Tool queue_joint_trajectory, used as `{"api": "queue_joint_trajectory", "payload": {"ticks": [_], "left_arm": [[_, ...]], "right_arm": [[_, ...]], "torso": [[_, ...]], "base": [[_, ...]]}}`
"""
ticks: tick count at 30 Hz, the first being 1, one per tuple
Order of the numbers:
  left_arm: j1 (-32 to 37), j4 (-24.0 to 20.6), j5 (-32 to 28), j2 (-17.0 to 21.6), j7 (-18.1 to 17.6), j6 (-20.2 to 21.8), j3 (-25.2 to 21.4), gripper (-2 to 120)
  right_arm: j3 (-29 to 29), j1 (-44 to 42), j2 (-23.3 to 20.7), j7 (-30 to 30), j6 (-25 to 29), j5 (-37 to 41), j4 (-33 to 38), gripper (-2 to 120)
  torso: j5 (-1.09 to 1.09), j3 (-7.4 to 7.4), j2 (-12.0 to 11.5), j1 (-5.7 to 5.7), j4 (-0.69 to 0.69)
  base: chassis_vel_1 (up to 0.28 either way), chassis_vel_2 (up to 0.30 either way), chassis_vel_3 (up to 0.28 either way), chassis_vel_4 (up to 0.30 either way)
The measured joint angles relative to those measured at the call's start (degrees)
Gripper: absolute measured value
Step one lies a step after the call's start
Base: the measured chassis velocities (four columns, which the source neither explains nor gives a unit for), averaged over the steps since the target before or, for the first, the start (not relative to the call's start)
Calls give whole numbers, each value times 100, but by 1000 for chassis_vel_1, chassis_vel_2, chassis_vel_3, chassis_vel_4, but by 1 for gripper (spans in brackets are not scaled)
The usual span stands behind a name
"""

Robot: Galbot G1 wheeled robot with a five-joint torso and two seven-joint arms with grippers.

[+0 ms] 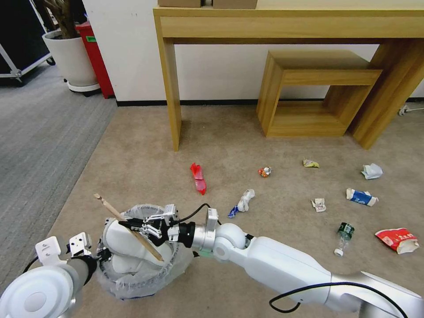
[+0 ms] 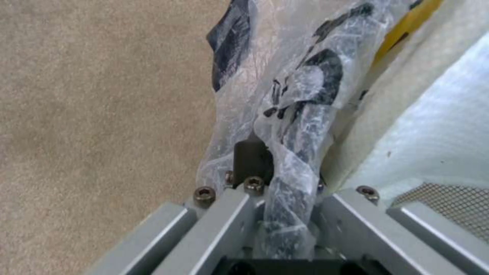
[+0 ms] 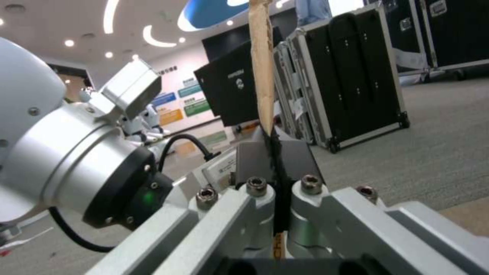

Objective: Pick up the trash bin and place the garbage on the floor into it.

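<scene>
The trash bin (image 1: 132,282), lined with crinkled clear plastic, sits at my lower left with white slippers (image 1: 128,247) inside. My left gripper (image 1: 100,255) is shut on its bagged rim (image 2: 295,152). Over the bin's opening, my right gripper (image 1: 134,226) is shut on the wooden stick (image 1: 112,210), which slants with its lower end in the bin; the right wrist view shows the stick (image 3: 261,68) clamped in that gripper (image 3: 275,152). Garbage lies on the beige floor (image 1: 145,159): a red wrapper (image 1: 198,178), a blue-white carton (image 1: 361,197), a bottle (image 1: 343,237), white paper (image 1: 372,171), a yellow wrapper (image 1: 310,163).
A wooden desk's leg (image 1: 170,88) and a low wooden stool (image 1: 309,92) stand by the far wall. Grey ribbed carpet (image 1: 35,145) lies to the left, with a white planter (image 1: 73,62) and a red bin (image 1: 95,57) beyond. A red bag (image 1: 397,240) lies far right.
</scene>
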Motion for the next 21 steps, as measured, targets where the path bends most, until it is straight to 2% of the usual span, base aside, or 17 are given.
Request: {"api": "queue_joint_trajectory", "payload": {"ticks": [4, 15, 18, 19, 21], "left_arm": [[-3, -5, -4, 24, 2, 0, -6, 0], [-48, 17, -21, 82, 4, -9, 34, 0], [-50, 23, -19, 74, 3, -9, 48, 0], [-50, 23, -19, 74, 3, -9, 48, 0], [-37, 22, -17, 79, 3, -10, 46, 0]], "right_arm": [[-18, -2, 72, -11, 24, -34, -89, 0], [5, -52, -62, -63, 62, -154, -64, 0], [6, -6, -69, -59, 83, -200, -65, 10], [6, -6, -69, -59, 83, -200, -65, 10], [-1, 40, -65, -37, 84, -204, -82, 22]], "torso": [[0, 0, 0, 0, 0], [0, 0, 0, 0, -1], [0, 0, 0, 0, -1], [0, 0, 0, 0, -1], [0, 0, 0, 0, -1]], "base": [[0, 0, 0, 0], [0, 0, 0, 0], [0, 0, 0, 0], [0, 0, 0, 0], [0, 0, 0, 0]]}}
